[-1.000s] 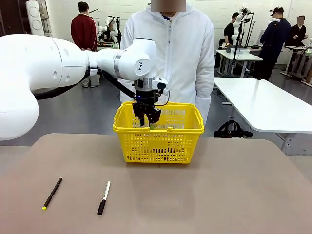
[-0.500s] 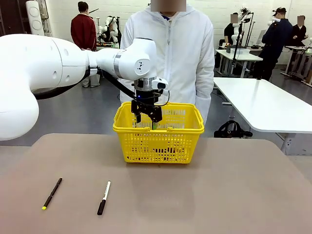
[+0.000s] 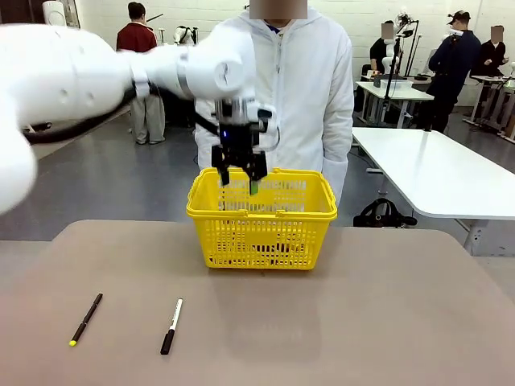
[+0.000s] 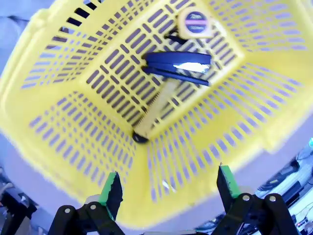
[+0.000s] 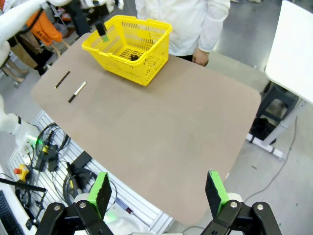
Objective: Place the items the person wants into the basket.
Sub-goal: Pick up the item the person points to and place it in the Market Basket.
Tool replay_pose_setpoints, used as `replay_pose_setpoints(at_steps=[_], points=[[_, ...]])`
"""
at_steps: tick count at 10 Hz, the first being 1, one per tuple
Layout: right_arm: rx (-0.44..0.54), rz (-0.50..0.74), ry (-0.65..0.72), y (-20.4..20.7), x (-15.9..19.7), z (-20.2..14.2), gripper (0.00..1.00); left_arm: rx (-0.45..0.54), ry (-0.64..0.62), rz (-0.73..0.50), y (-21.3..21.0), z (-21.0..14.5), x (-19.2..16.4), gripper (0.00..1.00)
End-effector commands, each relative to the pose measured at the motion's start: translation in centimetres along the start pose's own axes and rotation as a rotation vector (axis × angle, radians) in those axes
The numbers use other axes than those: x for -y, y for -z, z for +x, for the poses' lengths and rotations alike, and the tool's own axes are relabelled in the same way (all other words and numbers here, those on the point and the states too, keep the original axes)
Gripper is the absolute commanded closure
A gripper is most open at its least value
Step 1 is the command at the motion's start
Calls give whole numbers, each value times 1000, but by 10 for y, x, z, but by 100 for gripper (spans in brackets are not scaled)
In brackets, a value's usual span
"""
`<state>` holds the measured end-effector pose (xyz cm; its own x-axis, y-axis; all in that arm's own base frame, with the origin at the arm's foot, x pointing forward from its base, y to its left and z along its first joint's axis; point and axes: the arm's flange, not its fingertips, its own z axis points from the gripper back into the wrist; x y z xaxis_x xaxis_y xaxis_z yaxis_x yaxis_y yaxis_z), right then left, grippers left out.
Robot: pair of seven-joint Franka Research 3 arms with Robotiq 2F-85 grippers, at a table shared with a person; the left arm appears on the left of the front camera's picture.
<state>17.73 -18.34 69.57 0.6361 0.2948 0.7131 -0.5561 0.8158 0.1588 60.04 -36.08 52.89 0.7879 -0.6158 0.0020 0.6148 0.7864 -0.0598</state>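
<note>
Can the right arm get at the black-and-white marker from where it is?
Probably yes: the marker lies alone on bare table near the robot's edge. The right end effector, open and empty, hangs high off the opposite corner, with nothing between.

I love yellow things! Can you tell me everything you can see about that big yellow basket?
The basket is bright yellow plastic with slotted, lattice walls and a thick rim. It stands upright on the far side of the brown table, right in front of the person in white. Inside, on its floor, lie a round tape measure and a slim utility knife. The left claw hangs open just above its rim, not touching it.
</note>
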Motion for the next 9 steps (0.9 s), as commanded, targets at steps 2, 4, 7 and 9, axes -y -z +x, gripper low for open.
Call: replay_pose_setpoints(at_steps=[2,4,7,9], points=[[11,24,-13,2,-2,1,0,90,-47,15,-75,-105,43,0],[11,24,-13,2,-2,1,0,140,-83,37,-84,-154,64,0],[11,24,-13,2,-2,1,0,170,-83,78,-73,-196,65,0],[11,24,-13,2,-2,1,0,175,-98,64,-75,-199,46,0]])
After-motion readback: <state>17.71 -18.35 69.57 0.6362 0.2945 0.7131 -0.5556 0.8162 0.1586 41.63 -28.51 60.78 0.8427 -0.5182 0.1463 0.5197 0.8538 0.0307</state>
